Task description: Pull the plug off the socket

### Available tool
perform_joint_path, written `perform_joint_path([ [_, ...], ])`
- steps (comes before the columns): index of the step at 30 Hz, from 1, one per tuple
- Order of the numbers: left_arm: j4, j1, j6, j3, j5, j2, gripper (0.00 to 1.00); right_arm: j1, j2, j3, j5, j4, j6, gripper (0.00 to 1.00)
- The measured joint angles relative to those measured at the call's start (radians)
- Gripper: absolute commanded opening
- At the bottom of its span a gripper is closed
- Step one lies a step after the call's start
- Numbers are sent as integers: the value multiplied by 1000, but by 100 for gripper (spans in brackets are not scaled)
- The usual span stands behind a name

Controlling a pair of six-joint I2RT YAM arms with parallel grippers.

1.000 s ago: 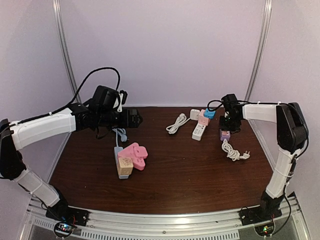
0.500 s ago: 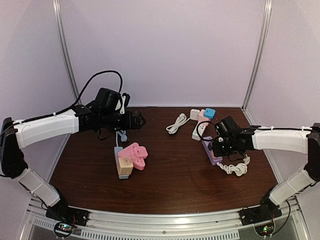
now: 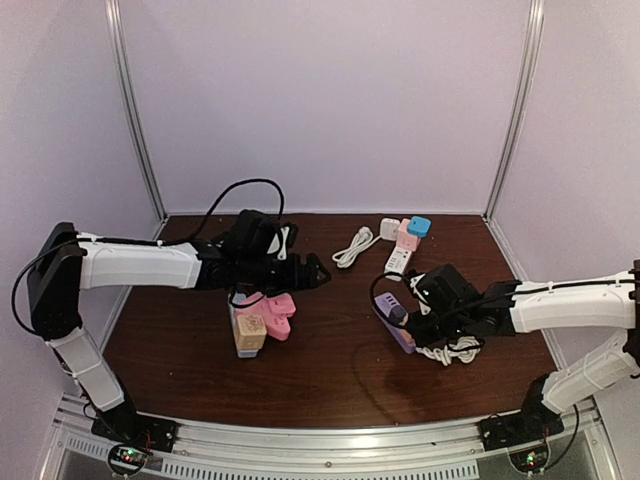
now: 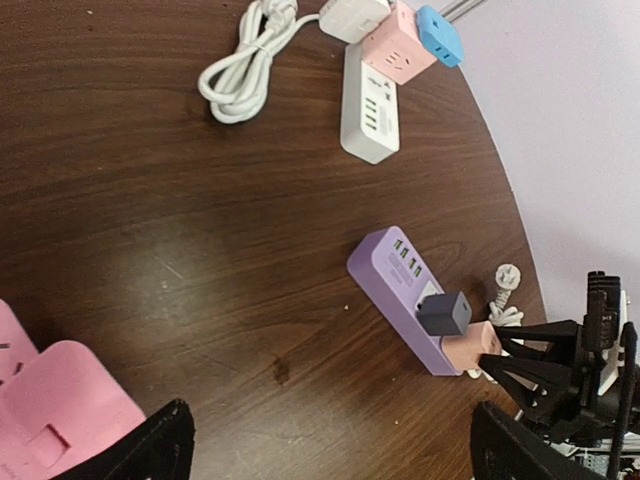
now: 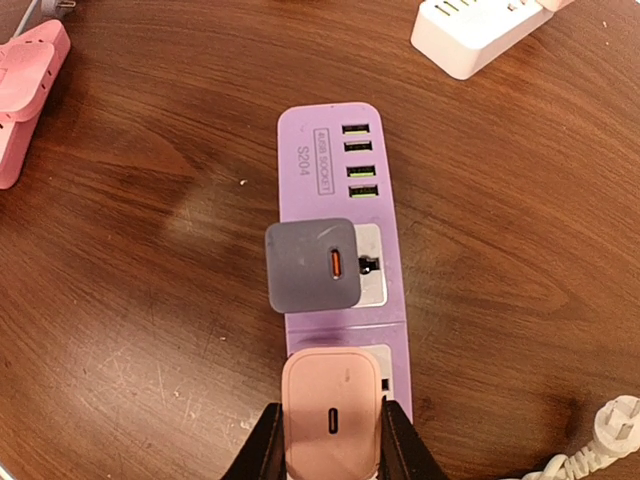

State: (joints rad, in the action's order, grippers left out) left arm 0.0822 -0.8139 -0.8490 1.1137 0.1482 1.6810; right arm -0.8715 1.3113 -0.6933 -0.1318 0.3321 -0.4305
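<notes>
table: dark wood grain, semi-gloss, fine scratches. purple socket strip: smooth matt plastic. grey plug & pink plug: matt plastic too.

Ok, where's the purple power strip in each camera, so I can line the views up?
Top external: purple power strip right of centre, angled toward the near edge.
Left wrist: purple power strip right of centre, running diagonally to lower right.
Right wrist: centre, running upward from the pink plug held in the right gripper.
Shared landmark: white power strip, lying past its far end in every view.
</notes>
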Motion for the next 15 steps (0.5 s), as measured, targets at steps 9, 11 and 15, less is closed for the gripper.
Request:
perform_joint_path([
  [9,-97,-73,-72,68,45,139,98,-58,28,14,-15,-88,16,4],
  [11,-120,-81,-83,77,57,155,97,-72,47,8,-24,-112,15,5],
  [15,-160,-88,-108,85,85,190,93,-89,80,-7,-28,-147,10,4],
])
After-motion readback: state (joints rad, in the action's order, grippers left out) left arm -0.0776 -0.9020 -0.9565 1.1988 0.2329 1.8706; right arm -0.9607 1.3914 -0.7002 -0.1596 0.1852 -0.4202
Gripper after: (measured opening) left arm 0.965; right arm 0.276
